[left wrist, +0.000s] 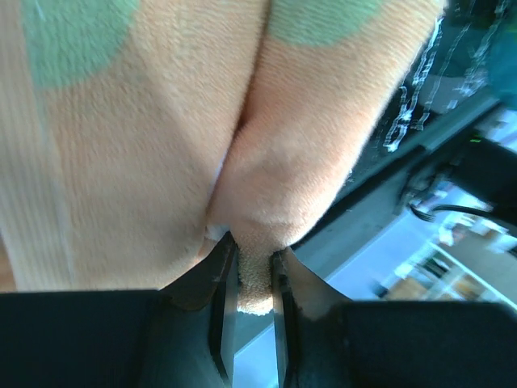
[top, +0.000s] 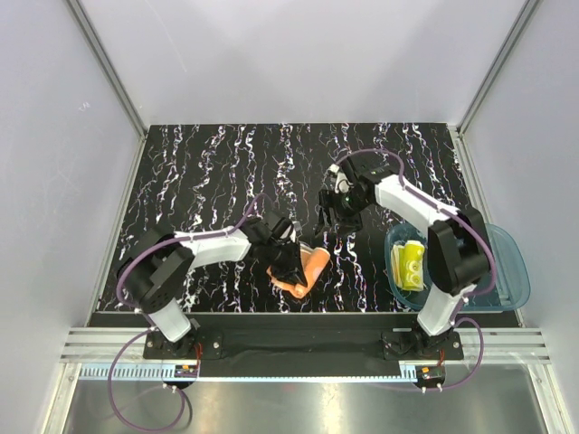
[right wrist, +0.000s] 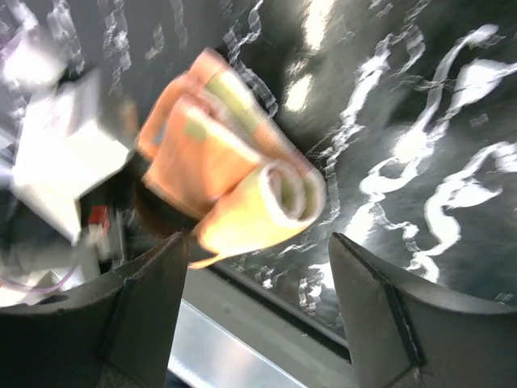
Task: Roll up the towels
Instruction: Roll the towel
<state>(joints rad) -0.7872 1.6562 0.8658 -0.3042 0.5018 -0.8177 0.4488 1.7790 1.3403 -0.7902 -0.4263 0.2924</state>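
Note:
The orange towel with light dots (top: 308, 270) lies rolled and bunched on the dark marbled table near the front centre. My left gripper (top: 288, 258) is shut on a fold of it; in the left wrist view the cloth (left wrist: 161, 145) covers the left and upper middle of the frame and a tuft sits pinched between the fingers (left wrist: 228, 299). My right gripper (top: 329, 220) is open and empty, a little behind and right of the towel; its view shows the roll's end (right wrist: 283, 190) ahead of the spread jaws. The yellow towel (top: 412, 263) lies rolled in the blue tray (top: 507, 271).
The translucent blue tray sits at the table's right front edge beside the right arm's base. Grey enclosure walls stand on three sides. A metal rail (top: 298, 348) runs along the front edge.

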